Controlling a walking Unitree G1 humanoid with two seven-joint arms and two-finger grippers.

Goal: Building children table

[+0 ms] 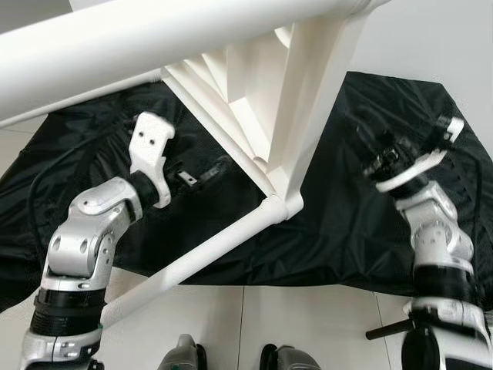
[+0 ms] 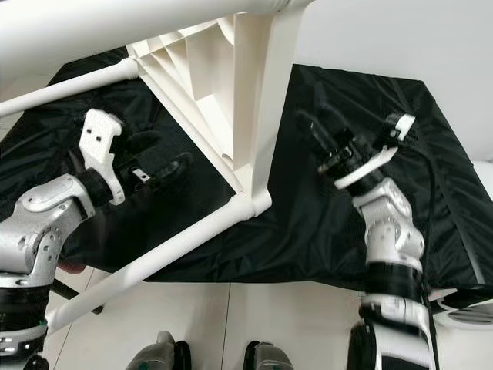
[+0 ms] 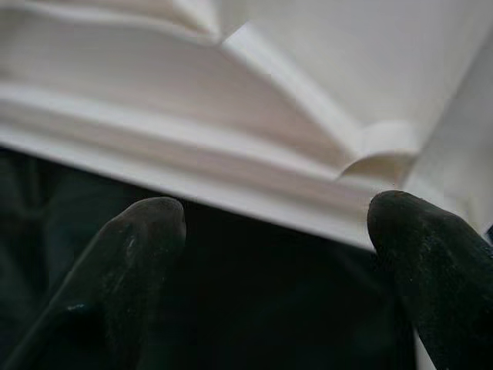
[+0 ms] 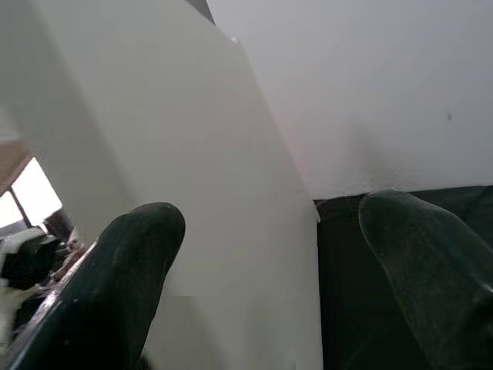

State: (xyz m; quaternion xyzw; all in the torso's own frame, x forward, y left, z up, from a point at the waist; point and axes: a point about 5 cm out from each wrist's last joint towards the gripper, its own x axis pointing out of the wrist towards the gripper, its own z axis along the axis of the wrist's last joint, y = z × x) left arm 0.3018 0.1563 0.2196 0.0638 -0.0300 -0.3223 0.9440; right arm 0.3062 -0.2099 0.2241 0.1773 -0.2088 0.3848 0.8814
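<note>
You get bright, even daylight in the head views; the white table frame nearly washes out; wrist views run dimmer, with fingertips soft and blurred close up.

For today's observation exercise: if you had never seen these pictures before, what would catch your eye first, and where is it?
The big white plastic table frame dominates, tipped over a black sheet spread over a table on the pale floor, one long white tube running down towards the robot. On either side of it a silver arm reaches in: the left gripper open by the ribbed underside, the right gripper open near a flat white panel.
</note>
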